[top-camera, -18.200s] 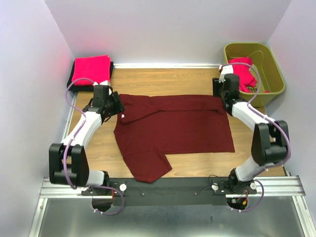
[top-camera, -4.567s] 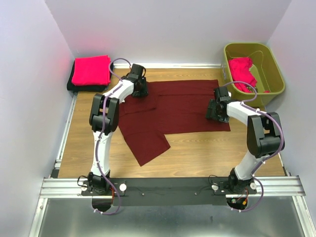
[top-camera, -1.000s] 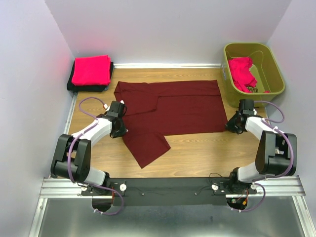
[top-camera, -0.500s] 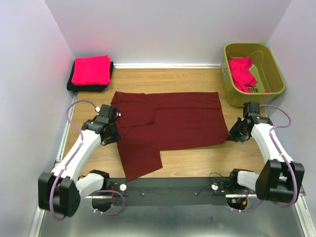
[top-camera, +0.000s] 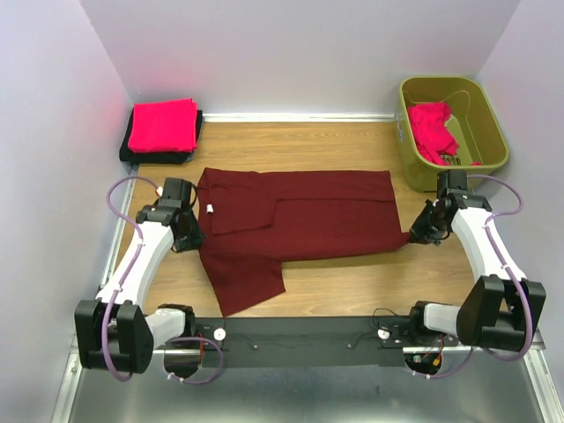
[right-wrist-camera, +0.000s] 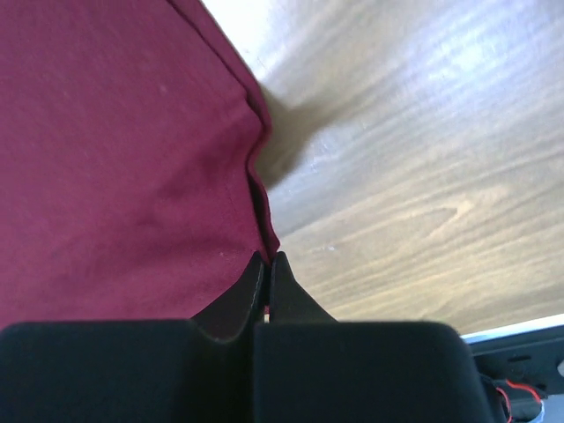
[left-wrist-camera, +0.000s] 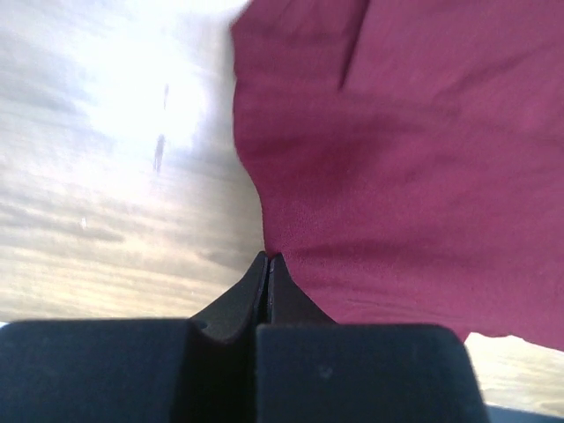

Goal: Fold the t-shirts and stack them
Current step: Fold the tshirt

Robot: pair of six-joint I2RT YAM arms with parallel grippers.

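Note:
A dark maroon t-shirt (top-camera: 300,216) lies spread sideways across the wooden table, folded partly over itself, with one flap reaching toward the near edge (top-camera: 247,282). My left gripper (top-camera: 194,238) is shut on its left edge. The left wrist view shows the tips (left-wrist-camera: 267,257) pinching the maroon cloth (left-wrist-camera: 397,159). At the shirt's right near corner my right gripper (top-camera: 414,236) is shut too. In the right wrist view its tips (right-wrist-camera: 267,256) clamp the hem (right-wrist-camera: 123,159), pulled up off the wood.
A folded pinkish-red shirt (top-camera: 163,125) rests on a black one (top-camera: 130,155) at the back left corner. The olive-green bin (top-camera: 490,115) at the back right holds crumpled pinkish-red shirts (top-camera: 432,130). Purple walls close in the sides and back.
Both grippers have moved outward and toward the near edge with the maroon shirt in them. The shirt is about as near and as wide as before, its flap shifted left.

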